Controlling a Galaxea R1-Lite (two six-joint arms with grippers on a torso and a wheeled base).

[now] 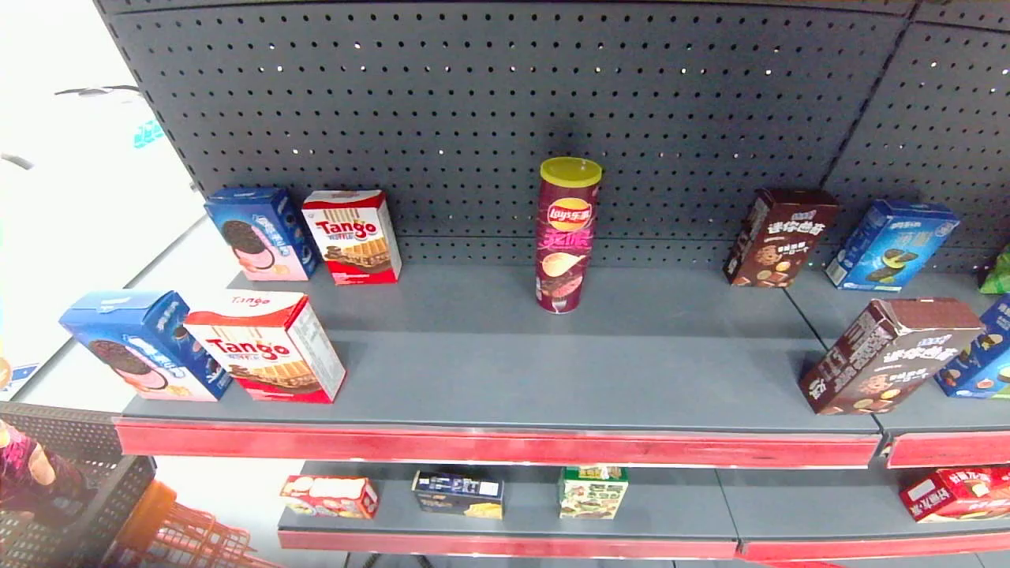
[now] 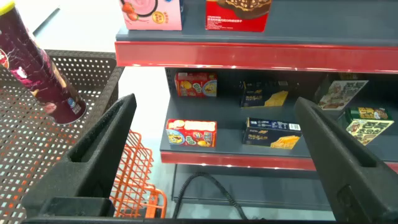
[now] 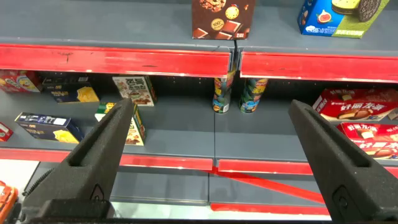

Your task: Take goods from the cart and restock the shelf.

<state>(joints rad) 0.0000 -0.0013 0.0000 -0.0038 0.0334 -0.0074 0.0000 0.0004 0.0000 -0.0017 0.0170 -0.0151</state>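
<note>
A maroon chip can (image 1: 565, 233) with a yellow lid stands upright near the back of the grey shelf (image 1: 489, 371). Another maroon chip can (image 2: 38, 68) lies tilted in the dark mesh cart (image 2: 37, 149), and a bit of it appears at the lower left of the head view (image 1: 28, 473). My left gripper (image 2: 214, 155) is open and holds nothing, beside the cart and facing the lower shelves. My right gripper (image 3: 211, 155) is open too, in front of the lower shelves, under the red shelf edge (image 3: 118, 57).
Cookie and wafer boxes (image 1: 264, 343) stand at the shelf's left, brown and blue boxes (image 1: 884, 355) at its right; its middle front is bare. Small boxes (image 2: 190, 132) and two cans (image 3: 237, 94) sit on the lower shelves. An orange wire basket (image 2: 134, 180) is under the cart.
</note>
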